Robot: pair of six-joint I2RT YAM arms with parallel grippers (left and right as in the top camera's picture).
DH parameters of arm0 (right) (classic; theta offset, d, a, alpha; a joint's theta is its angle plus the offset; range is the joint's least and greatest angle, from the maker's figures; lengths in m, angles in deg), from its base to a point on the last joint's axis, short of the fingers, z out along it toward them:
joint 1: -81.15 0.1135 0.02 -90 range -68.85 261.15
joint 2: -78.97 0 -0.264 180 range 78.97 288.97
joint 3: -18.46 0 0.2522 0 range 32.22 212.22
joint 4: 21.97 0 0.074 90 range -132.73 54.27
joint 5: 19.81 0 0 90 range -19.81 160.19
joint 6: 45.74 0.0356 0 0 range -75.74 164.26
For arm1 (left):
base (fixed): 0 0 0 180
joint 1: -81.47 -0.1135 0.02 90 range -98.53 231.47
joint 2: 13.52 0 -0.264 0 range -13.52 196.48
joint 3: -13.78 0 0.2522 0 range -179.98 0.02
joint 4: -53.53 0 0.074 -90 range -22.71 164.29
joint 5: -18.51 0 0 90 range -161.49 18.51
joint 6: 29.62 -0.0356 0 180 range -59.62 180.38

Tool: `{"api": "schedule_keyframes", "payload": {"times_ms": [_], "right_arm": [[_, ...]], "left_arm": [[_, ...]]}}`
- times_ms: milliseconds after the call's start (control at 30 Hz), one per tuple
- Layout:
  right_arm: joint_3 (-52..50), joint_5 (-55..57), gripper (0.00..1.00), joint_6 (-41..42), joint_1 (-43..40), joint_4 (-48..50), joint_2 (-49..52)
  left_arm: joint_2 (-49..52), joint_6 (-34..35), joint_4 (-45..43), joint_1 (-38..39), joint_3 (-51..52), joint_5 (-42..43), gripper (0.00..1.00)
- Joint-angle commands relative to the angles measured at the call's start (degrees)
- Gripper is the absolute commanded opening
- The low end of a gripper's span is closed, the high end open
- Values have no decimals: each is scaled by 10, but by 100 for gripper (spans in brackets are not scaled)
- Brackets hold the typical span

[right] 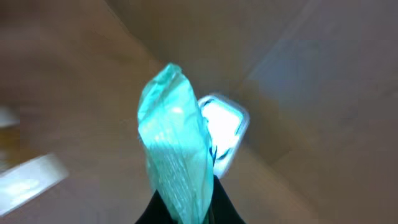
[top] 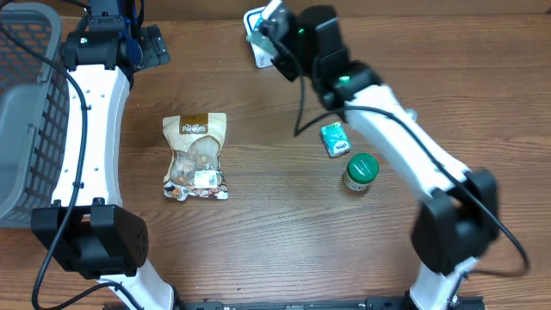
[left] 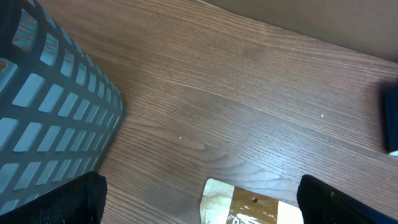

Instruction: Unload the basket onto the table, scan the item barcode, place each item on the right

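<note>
Teal packet lifted to the scanner; whether it has been read yet can't be told.

Far left of the clear snack bag with a brown band (top: 195,158) stands a grey plastic lattice basket (top: 26,164). Up-left of the bag, the left gripper (top: 157,45) has wide, empty jaws. Up-right of the bag, the right gripper (top: 269,30) is closed tight on a thin light-teal plastic packet (right: 177,149), held off the wooden surface (top: 258,250) near a small white lit device (right: 225,124), probably the scanner. I judge that picking is done and putting the packet down is left; whether the scan is done, I can't tell. The bag's white writing is too small to read, and a white label, perhaps a barcode, shows near its bottom right.

Wood table (top: 275,250) w/ snack bag (top: 195,157), teal pkt (top: 335,139), green-lid jar (top: 362,171), grey basket (top: 30,112) at left edge.
</note>
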Motion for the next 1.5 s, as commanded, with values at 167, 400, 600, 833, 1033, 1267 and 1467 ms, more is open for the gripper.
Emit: {"api": "schedule_keyframes", "payload": {"times_ms": [167, 400, 600, 833, 1033, 1267, 1467], "right_arm": [[4, -213, 4, 101, -5, -300, 17], [4, -137, 4, 97, -4, -418, 75], [4, -60, 57, 91, -5, -405, 102], [5, 41, 100, 169, -2, -341, 101], [6, 23, 100, 370, 28, -318, 101], [5, -97, 100, 433, 74, -258, 101], [5, -64, 37, 541, 94, -218, 107]], "left_arm": [[7, 0, 2, 4, -1, -7, 100], [7, 0, 2, 4, -1, -7, 100], [7, 0, 2, 4, -1, -7, 99], [7, 0, 2, 4, -1, -7, 99], [7, 0, 2, 4, -1, -7, 100], [7, 0, 2, 4, -1, -7, 100], [7, 0, 2, 4, -1, -7, 100]]}}
